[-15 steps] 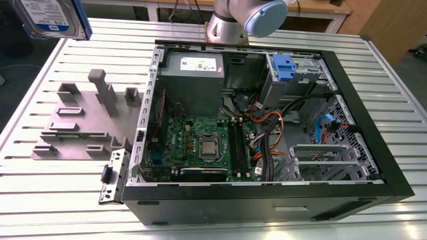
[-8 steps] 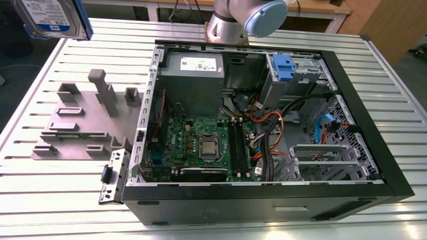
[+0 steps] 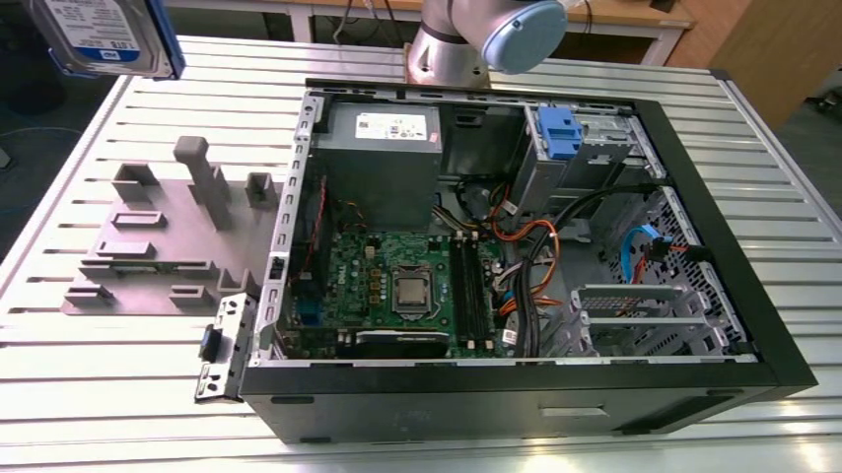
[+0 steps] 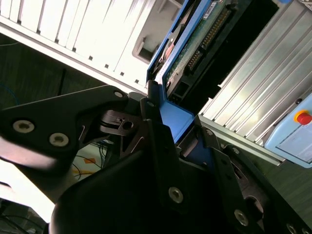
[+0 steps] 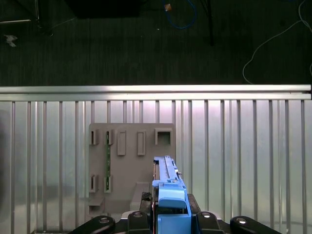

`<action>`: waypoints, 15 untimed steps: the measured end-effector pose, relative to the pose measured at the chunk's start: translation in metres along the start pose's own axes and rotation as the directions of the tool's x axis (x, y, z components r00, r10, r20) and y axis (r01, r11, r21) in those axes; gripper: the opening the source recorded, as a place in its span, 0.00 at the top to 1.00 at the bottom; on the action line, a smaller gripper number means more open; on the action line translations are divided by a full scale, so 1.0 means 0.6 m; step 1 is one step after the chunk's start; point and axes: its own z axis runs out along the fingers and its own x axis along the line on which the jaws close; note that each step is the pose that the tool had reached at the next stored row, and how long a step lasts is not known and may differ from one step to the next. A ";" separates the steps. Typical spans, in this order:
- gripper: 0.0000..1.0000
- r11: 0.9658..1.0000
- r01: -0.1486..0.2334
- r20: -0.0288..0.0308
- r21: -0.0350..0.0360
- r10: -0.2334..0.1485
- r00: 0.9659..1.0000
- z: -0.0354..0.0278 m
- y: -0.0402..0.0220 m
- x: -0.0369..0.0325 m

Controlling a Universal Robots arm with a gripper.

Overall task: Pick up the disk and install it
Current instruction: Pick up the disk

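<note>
Gripper (image 4: 178,122) fingers (image 4: 152,105) are being seen closest in the second wrist view, pressed onto the blue bracket of the disk (image 4: 195,44), so the tool is being read as clamped on it. In the exterior view the disk (image 3: 105,34) is being held high in the air, label showing, well clear of the slatted table (image 3: 79,394). Below it, in the first wrist view, the grey fixture tray (image 5: 131,161) is being seen. The pick-up is being judged as done and the install as not yet begun. The open computer case (image 3: 500,389) is being noted well apart, toward the exterior view's right. Installing is being judged to call for careful alignment of the bracket with a bay, clear of the loose cables (image 3: 526,232).
</note>
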 end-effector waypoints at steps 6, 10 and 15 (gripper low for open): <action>0.64 1.000 0.000 0.000 0.000 0.000 1.000 0.000 -0.002 0.000; 0.64 1.000 0.000 0.000 0.000 0.000 1.000 0.000 -0.003 0.000; 0.64 1.000 0.000 0.000 0.000 0.000 1.000 0.000 -0.005 0.000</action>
